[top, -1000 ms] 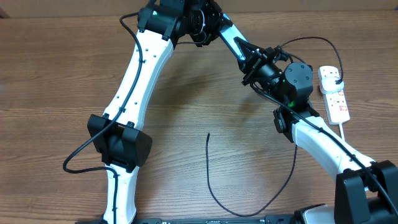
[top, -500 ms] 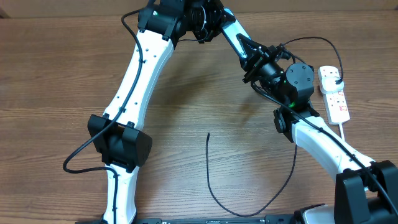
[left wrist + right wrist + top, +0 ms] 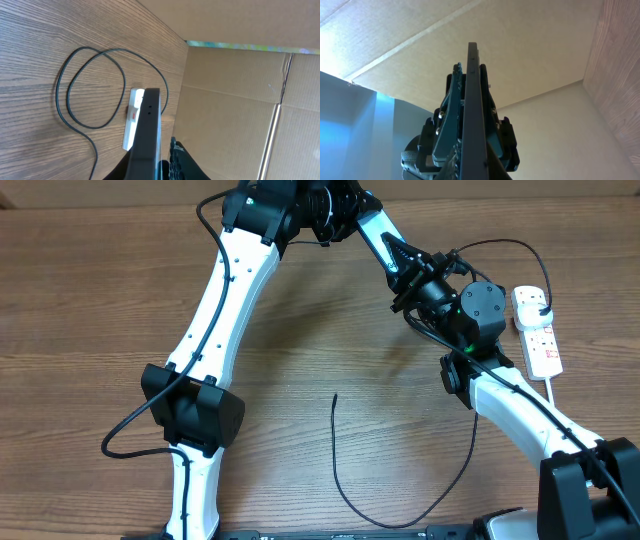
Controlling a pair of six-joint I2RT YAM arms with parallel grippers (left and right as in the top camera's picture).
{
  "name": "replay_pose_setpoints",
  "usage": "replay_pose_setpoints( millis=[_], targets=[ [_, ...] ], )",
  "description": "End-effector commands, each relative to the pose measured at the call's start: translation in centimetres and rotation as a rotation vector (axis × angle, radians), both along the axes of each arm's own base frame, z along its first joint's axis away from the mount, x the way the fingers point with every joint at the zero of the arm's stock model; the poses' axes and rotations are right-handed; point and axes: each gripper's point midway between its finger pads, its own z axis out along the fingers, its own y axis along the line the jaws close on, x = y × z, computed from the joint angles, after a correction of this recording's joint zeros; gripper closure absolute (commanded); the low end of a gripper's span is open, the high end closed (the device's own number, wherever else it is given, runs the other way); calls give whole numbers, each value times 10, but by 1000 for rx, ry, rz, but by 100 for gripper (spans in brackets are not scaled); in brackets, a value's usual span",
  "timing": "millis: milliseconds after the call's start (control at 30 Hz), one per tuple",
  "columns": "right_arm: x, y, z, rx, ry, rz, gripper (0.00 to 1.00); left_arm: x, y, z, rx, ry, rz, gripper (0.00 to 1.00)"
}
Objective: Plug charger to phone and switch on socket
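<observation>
The phone (image 3: 378, 238), a slim dark-edged slab, hangs edge-on above the far tabletop (image 3: 80, 330) between both arms. The right pincer (image 3: 398, 262) is clamped shut on it. Whether the left pincer (image 3: 350, 215) grips it or merely flanks it cannot be told. The step in hand appears to be positioning the phone. Next, its port must meet the loose tip of the thin black charger (image 3: 337, 450), which lies mid-tabletop. The white, elongated socket (image 3: 543, 345) sits far right.

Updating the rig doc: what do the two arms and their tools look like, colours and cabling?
The left arm and right arm share white link shells with black joint housings. A black cable loops off the left elbow; a second cable runs along the right forearm. The left tool and right tool are black. A small green light shows near the right wrist.
</observation>
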Motion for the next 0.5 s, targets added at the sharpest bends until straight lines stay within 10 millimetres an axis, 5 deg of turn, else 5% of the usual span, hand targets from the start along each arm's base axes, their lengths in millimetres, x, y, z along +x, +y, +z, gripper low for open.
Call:
replay_pose_setpoints(
  millis=[0, 467],
  targets=[
    [-5, 6, 17, 113, 42, 58, 96, 1, 1, 13, -6, -65, -21, 83],
    [-6, 7, 17, 112, 43, 62, 96, 3, 1, 16, -13, -73, -19, 95]
  ],
)
